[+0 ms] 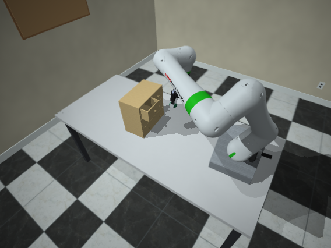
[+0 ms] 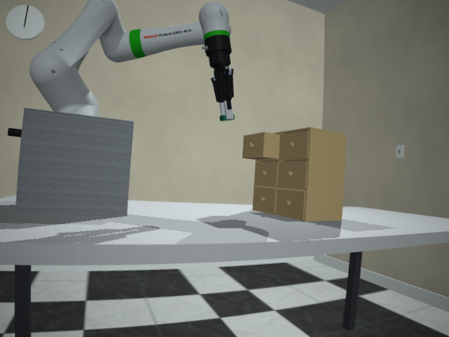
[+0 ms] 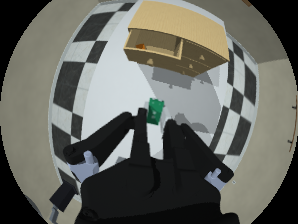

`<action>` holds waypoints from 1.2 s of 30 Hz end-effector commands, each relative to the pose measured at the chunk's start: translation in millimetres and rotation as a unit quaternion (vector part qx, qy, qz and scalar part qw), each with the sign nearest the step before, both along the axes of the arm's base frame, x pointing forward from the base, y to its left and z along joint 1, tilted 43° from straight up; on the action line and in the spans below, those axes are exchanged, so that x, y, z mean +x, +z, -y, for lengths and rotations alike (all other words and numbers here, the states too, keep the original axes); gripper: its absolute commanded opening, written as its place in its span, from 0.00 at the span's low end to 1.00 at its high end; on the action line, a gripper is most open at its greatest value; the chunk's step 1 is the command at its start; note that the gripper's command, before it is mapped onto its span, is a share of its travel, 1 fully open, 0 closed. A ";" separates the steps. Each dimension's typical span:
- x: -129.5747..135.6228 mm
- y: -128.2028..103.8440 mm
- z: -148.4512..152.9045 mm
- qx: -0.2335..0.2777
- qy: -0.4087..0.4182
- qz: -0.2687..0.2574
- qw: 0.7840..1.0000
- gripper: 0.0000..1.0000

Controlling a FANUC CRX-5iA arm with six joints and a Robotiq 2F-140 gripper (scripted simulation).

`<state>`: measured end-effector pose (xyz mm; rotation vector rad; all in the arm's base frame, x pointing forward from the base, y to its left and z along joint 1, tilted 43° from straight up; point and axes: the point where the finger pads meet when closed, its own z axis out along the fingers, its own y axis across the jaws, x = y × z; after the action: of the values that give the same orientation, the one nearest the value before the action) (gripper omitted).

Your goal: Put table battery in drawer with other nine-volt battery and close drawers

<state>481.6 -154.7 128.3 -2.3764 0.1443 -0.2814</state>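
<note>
My gripper (image 2: 227,115) hangs in the air above the table, in front of the small wooden chest (image 2: 296,173) and higher than its top. It is shut on the green nine-volt battery (image 3: 154,110), which also shows at the fingertips in the top view (image 1: 175,105). The chest's top left drawer (image 2: 261,145) stands pulled out part way; it also shows in the top view (image 1: 151,109) and in the wrist view (image 3: 154,47), where a small orange thing lies at its left end. The other drawers look pushed in.
The chest (image 1: 142,108) stands near the table's far edge. The arm's grey base block (image 2: 73,165) sits on the table on the other side. The arm's links (image 1: 204,105) reach over the table's middle.
</note>
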 end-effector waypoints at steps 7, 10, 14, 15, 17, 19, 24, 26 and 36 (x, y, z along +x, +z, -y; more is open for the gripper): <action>-14.9 -8.9 -10.3 -0.003 -0.183 0.197 0.963 0.14; -17.8 -10.6 -12.3 -0.003 -0.230 0.248 0.941 0.14; -19.1 -10.6 -11.8 -0.006 -0.291 0.312 0.904 0.14; -19.2 -10.6 -11.7 -0.007 -0.306 0.327 0.894 0.14; -19.2 -10.6 -11.7 -0.007 -0.306 0.327 0.894 0.14; -19.2 -10.6 -11.6 -0.010 -0.328 0.350 0.877 0.14; -18.6 -10.6 -11.6 -0.010 -0.328 0.350 0.877 0.14; -18.0 -10.6 -11.6 -0.010 -0.328 0.350 0.877 0.14; -10.9 -10.6 -11.4 -0.010 -0.328 0.350 0.877 0.14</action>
<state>468.6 -142.8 117.6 -2.0158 0.5954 -1.4340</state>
